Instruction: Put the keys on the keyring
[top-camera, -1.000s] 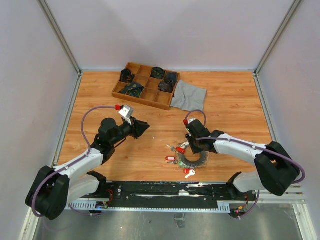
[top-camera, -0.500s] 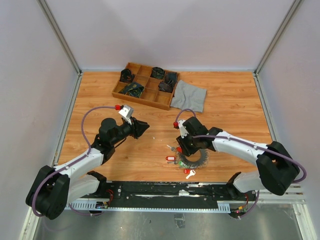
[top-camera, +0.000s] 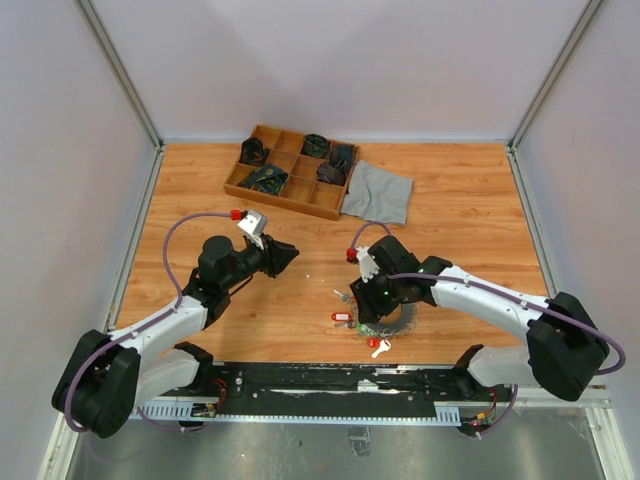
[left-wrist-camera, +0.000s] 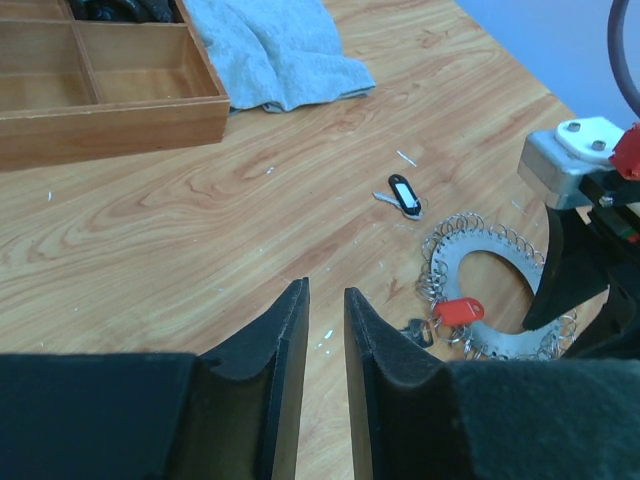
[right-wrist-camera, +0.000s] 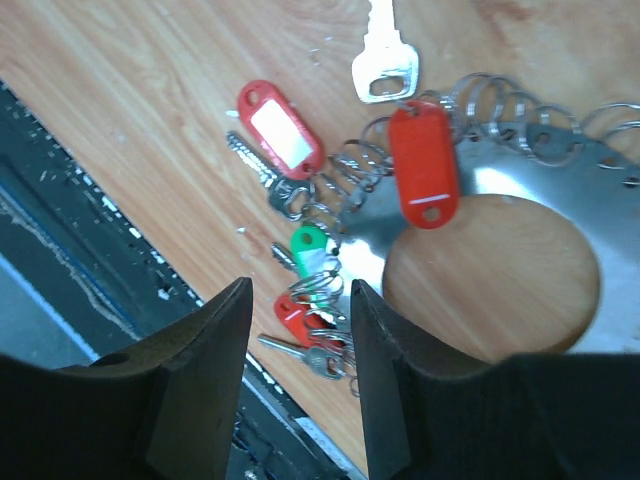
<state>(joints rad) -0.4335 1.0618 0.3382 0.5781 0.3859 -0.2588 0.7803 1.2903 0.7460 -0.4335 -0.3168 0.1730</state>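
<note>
Green-tagged key (right-wrist-camera: 308, 243) lies just under the right gripper (right-wrist-camera: 300, 290), whose empty jaws have widened after sliding across the keyring (right-wrist-camera: 560, 180). It looks set for a pick-up.

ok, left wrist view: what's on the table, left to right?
Wooden tray → grey cloth → black-tagged key → keyring. The red tag overlaps the keyring, so it is left out.

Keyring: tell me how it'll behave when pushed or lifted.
The keyring looks like a flat metal plate, so probably stiff, sliding rather than rolling. Its loose small rings and tagged keys would likely dangle and snag.
</note>
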